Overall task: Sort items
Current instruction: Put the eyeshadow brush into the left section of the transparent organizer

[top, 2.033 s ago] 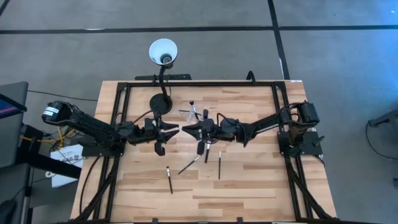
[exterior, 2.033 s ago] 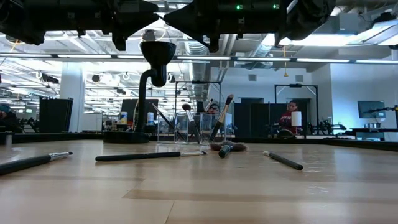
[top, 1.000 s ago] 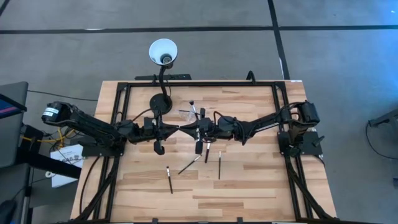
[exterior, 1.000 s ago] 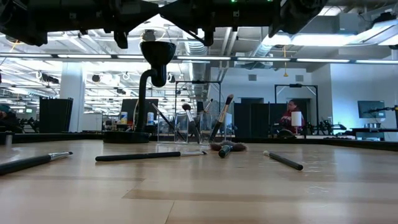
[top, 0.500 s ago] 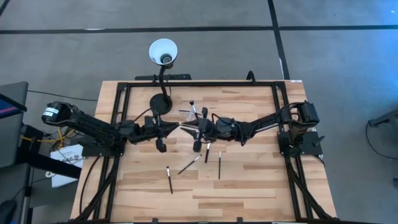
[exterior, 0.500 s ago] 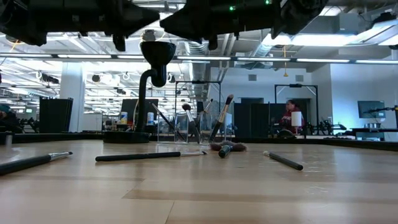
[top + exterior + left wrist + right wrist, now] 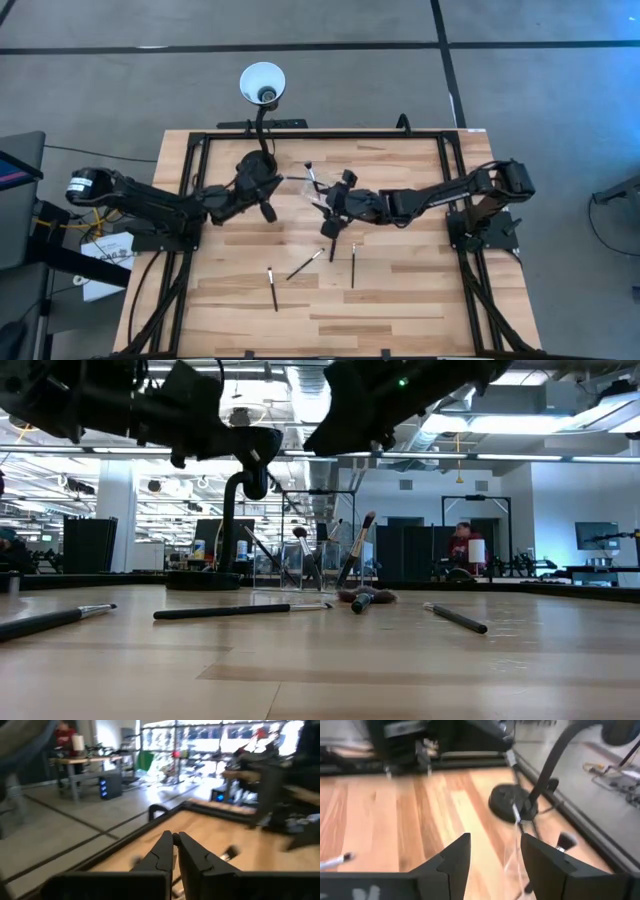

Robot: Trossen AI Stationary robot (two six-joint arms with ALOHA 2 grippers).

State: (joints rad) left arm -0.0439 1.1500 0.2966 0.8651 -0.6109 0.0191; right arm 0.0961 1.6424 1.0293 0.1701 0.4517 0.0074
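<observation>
Several slim dark-handled brushes lie flat on the wooden table: one near the left, one slanting beside it, one to their right. More brushes stand tip-up in a clear holder at the table's far middle, beside the lamp base. My right gripper hovers open just right of that holder, slanting down toward it, nothing between its fingers. My left gripper is shut on a thin brush, held level above the table near the lamp base.
A black gooseneck lamp with a white shade rises from its round base at the far middle. A black frame rims the table. A fan-headed brush lies near the holder. Bare wood lies at the near edge.
My right gripper has opened, tipped its fingers downward from nearly level and drawn back a little toward the table's right. My left gripper, now shut, has swung away from the middle toward the far edge and the lamp base. The brushes on the table have kept their places.
</observation>
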